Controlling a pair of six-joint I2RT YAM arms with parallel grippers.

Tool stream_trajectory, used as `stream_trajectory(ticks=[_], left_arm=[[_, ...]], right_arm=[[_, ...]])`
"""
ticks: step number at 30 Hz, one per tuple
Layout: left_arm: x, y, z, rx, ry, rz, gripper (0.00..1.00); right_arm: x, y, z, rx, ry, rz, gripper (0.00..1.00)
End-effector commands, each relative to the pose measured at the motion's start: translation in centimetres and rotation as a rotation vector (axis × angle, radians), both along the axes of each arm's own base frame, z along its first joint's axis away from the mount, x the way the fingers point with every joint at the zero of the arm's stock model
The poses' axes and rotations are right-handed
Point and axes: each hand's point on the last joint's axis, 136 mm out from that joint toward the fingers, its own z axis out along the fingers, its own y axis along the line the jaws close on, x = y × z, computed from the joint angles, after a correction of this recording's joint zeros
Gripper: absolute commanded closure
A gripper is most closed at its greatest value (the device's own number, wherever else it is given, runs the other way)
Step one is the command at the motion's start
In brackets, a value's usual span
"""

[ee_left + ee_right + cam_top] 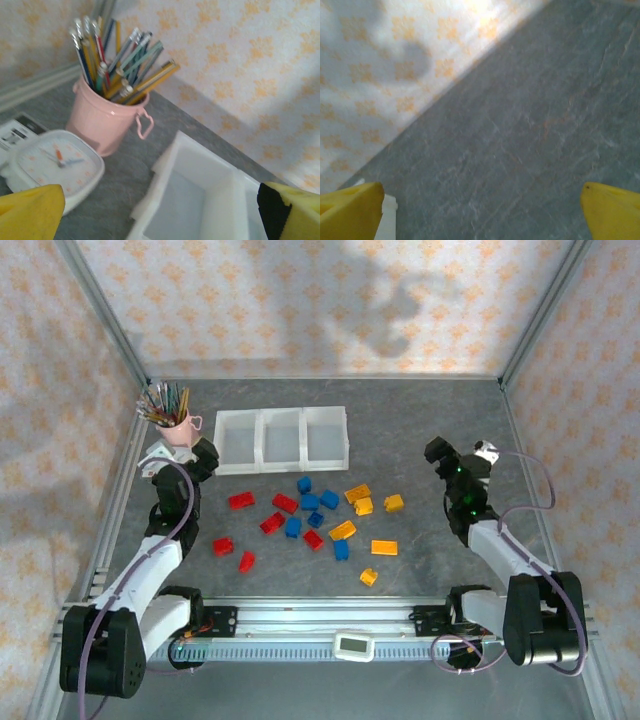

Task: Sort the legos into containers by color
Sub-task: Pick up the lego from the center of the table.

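Note:
Red (pixel 241 500), blue (pixel 310 502) and orange legos (pixel 357 494) lie scattered on the grey table in front of the containers (pixel 282 440), three joined white bins that look empty. My left gripper (pixel 203 460) hovers just left of the bins, open. From the left wrist view its yellow fingers (pixel 30 212) spread wide over the near end bin of the containers (pixel 220 165), with nothing between them. My right gripper (pixel 440 454) stands right of the lego pile, open. Its yellow fingertips (pixel 612 210) frame bare table, and a white corner of the containers (pixel 388 220) shows beside them.
A pink cup of pencils (pixel 172 420) stands at the back left, close to my left gripper, also seen as the pink cup (pixel 102 120). A white clock (pixel 55 167) lies beside it. A small white timer (pixel 353 645) sits on the front rail. Patterned walls enclose the table.

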Motion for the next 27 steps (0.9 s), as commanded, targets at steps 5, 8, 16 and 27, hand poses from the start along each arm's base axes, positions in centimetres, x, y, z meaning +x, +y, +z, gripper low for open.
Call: stream_trajectory(ticks=[5, 8, 16, 27], left_arm=[[-0.1, -8.2, 0.1, -0.153, 0.094, -0.248, 0.01], [-0.2, -11.9, -1.1, -0.167, 0.173, -0.336, 0.01], [-0.2, -19.1, -4.9, -0.101, 0.402, -0.444, 0.01], [0.8, -23.4, -8.7, -0.120, 0.511, -0.432, 0.06]], right_arm=[[0.2, 5.0, -0.2, -0.008, 0.126, 0.155, 0.00], [0.0, 7.3, -1.5, -0.013, 0.199, 0.237, 0.00], [-2.0, 13.6, -3.8, -0.088, 0.300, 0.443, 0.00], [-2.7, 17.6, -5.6, -0.120, 0.333, 0.558, 0.00]])
